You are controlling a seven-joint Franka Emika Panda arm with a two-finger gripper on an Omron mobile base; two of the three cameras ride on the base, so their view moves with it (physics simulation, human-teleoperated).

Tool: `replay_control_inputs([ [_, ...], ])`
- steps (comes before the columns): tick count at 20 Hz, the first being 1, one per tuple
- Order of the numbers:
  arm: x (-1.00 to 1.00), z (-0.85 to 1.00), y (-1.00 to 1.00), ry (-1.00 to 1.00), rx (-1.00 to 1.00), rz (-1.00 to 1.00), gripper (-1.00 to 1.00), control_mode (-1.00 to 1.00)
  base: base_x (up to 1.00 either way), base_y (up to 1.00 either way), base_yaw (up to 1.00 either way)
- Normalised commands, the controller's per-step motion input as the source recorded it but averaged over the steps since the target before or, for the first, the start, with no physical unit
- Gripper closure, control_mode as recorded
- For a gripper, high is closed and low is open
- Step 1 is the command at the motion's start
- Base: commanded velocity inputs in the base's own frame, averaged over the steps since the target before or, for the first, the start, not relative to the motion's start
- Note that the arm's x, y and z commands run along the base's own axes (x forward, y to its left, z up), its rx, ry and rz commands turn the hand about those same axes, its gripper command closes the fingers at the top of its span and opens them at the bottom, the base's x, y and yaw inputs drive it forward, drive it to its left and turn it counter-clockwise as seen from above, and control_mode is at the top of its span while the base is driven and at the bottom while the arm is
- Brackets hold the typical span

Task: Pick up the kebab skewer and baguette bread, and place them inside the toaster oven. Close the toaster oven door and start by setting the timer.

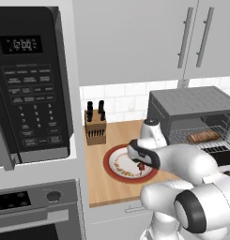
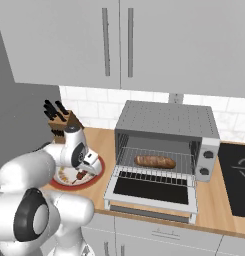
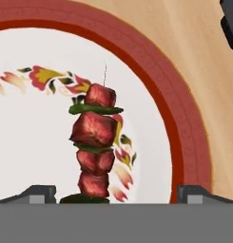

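The kebab skewer [image 3: 95, 147], dark red meat chunks with green slices, lies on a white plate with a red rim [image 3: 184, 128]. My gripper [image 3: 118, 194] hangs open just over it, a fingertip [image 3: 39, 193] on each side of the stick's near end. From the base views the gripper [image 1: 141, 164] [image 2: 86, 167] is low over the plate [image 1: 117, 174] [image 2: 61, 184]. The baguette bread [image 2: 155, 161] [image 1: 203, 137] rests on the wire rack inside the toaster oven [image 2: 166, 120] [image 1: 191, 101]. The toaster oven door [image 2: 151, 192] is dropped open, flat over the counter.
A knife block [image 1: 95, 124] [image 2: 59, 117] stands behind the plate by the tiled wall. The black microwave [image 1: 27, 84] is built in to the left above a wall oven. A dark cooktop [image 2: 236, 177] lies right of the toaster oven. Wall cabinets hang overhead.
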Motion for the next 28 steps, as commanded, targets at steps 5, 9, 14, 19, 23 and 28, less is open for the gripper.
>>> replay_control_inputs([
  [5,0.11,-0.23,0.03,0.00,-0.01,0.00,-1.00,-1.00,0.00,0.00,0.00],
  [9,0.09,-0.22,0.04,0.00,-0.01,0.00,-1.00,-1.00,0.00,0.00,0.00],
  [14,0.08,-0.22,0.03,0.00,-0.01,0.00,-1.00,-1.00,0.00,0.00,0.00],
  [19,0.02,-0.17,0.04,0.00,0.00,0.00,1.00,-1.00,0.00,0.00,0.00],
  [23,0.00,-0.16,0.02,0.00,0.00,0.00,1.00,-1.00,0.00,0.00,0.00],
  [28,0.00,-0.08,0.00,0.00,0.00,0.00,1.00,-1.00,0.00,0.00,0.00],
])
